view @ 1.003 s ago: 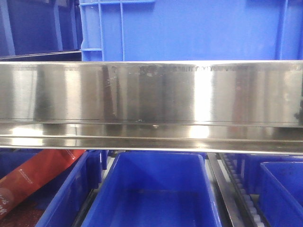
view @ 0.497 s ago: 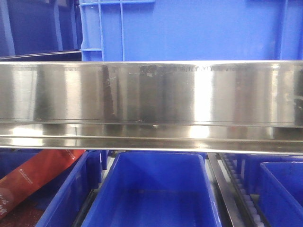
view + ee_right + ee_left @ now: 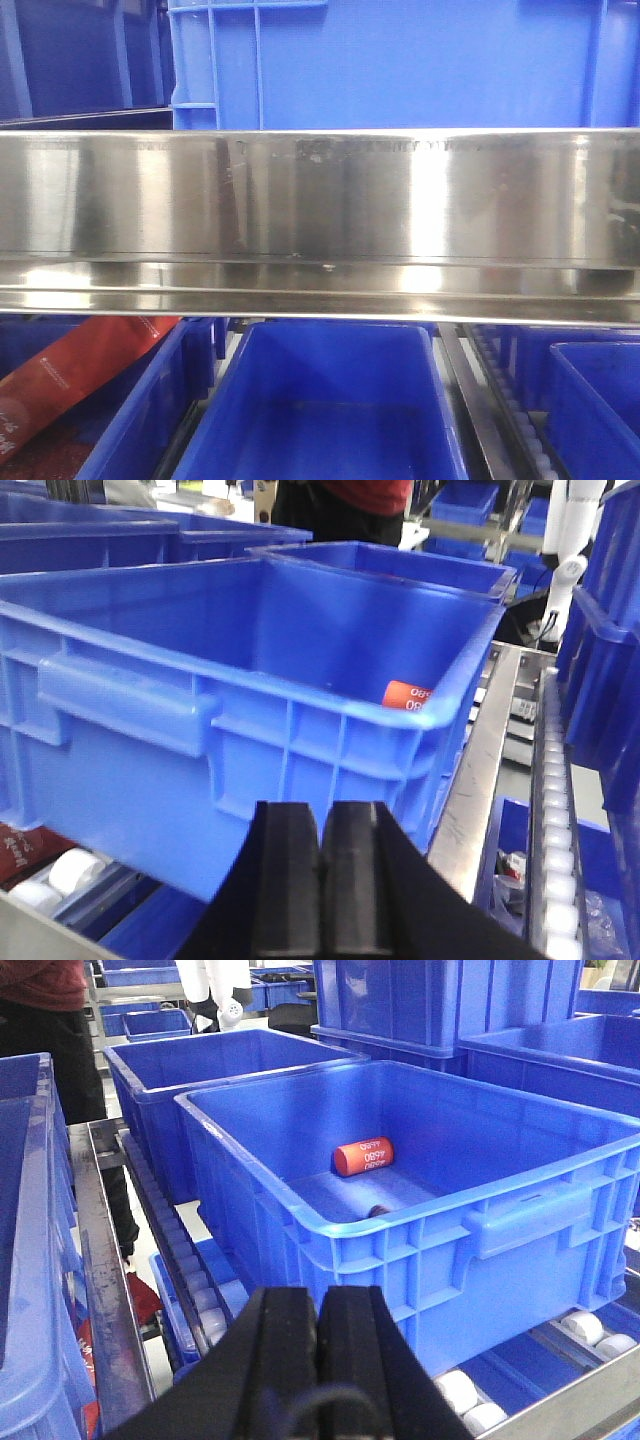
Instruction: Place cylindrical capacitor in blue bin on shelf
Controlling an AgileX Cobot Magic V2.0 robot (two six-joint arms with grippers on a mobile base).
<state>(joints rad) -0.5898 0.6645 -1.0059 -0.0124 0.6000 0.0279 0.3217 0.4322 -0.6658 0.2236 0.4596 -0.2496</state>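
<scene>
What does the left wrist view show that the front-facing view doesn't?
Only the left wrist view shows the orange capacitor lying on the floor of the blue bin, the shut left pincer and the rollers under the bin. Only the front view shows the steel shelf ledge filling mid-frame and a red packet in a lower-left bin. Both show blue bins.

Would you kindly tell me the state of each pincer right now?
Left pincer: closed, holding nothing.
Right pincer: closed, holding nothing.
</scene>
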